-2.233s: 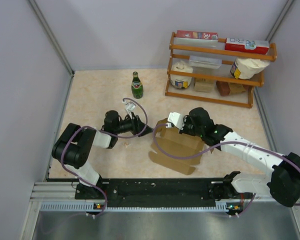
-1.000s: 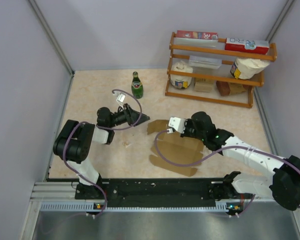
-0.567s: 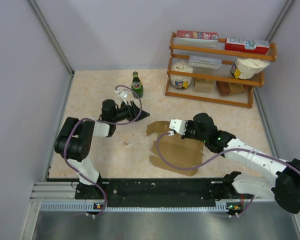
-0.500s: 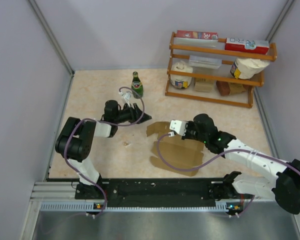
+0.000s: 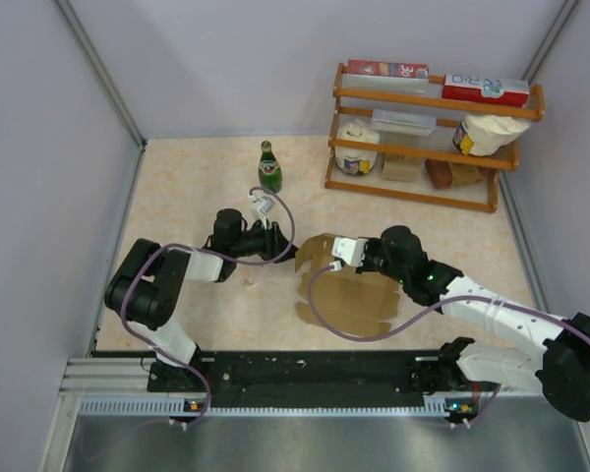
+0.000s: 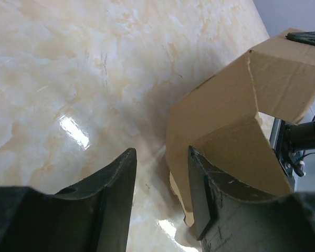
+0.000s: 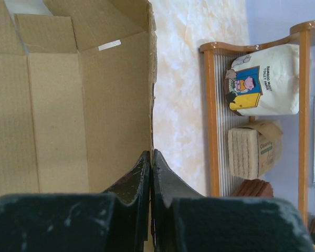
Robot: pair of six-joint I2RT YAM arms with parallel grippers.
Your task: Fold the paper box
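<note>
From above, we see the paper box [image 5: 349, 295] partly raised on the worktop [image 5: 177, 197], lying between the two arms, nearer to them than the green bottle [image 5: 267, 167] and the wooden rack [image 5: 428, 100].

At the left wrist, the left jaws stand spread with only worktop between them, and a folded flap of the box [image 6: 236, 105] is just beside one of them.

At the right wrist, the right jaws are pressed together on the edge of a box panel [image 7: 58, 115], with the rack [image 7: 210, 115] to one side.

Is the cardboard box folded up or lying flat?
Partly folded: the right gripper holds a panel of the cardboard box raised, and the flap at its left end is bent too.
</note>
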